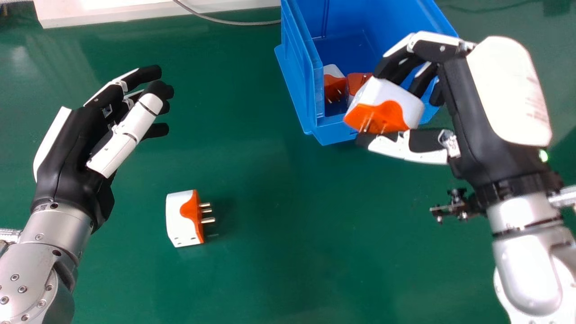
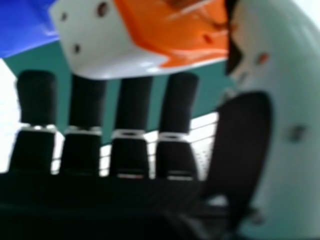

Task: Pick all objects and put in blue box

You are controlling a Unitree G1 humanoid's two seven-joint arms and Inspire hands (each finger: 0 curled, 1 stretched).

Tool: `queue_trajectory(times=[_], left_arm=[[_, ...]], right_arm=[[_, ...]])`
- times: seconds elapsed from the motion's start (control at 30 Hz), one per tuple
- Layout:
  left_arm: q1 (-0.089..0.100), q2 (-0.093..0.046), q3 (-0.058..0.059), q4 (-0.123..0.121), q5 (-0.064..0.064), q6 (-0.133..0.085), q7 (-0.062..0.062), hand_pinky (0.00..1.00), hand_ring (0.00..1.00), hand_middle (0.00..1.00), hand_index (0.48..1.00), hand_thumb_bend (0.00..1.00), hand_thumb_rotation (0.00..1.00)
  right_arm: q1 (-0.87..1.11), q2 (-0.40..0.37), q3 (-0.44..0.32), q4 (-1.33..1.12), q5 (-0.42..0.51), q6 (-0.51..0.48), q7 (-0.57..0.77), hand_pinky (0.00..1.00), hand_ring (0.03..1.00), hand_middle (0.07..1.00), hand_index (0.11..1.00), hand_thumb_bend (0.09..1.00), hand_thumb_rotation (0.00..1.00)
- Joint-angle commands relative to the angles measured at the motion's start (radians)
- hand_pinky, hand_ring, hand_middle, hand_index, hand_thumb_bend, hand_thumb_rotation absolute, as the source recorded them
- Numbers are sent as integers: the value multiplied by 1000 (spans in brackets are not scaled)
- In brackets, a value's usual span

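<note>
Orange-and-white, a plug adapter (image 1: pixel 386 110) is being pinched by the right hand (image 1: pixel 472 112) at the blue box (image 1: pixel 298 81); two boxed adapters (image 1: pixel 334 85) are being held inside, one loose adapter (image 1: pixel 183 218) is being left on the tabletop (image 1: pixel 279 234).

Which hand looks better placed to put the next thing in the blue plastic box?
Probably the robot's right hand: it holds a white-and-orange plug adapter close to the box, while the left hand is empty and farther away.
</note>
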Motion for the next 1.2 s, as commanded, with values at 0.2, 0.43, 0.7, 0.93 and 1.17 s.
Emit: queue_trajectory(times=[0.2,0.43,0.7,0.93,1.17], left_arm=[[7,11,5,-11,-1,-25,-2,737,809,787,817,561,565],[8,11,3,-18,0,-18,2,730,808,785,816,564,566],[8,11,4,-29,-4,-5,5,726,806,783,815,565,568],[7,10,4,-26,-5,-3,8,724,806,783,814,565,569],[13,11,2,-29,-5,-4,11,724,806,783,814,565,569]], right_arm=[[-159,-58,-21,115,-3,16,-7,330,428,525,511,496,0],[-309,-89,4,258,-12,40,-11,332,429,527,514,494,0],[-464,-91,57,453,-23,61,-40,332,430,528,519,493,0],[-611,-86,120,675,-22,57,-84,329,429,525,532,491,0],[-757,-112,224,956,-73,12,-161,328,425,523,543,490,0]])
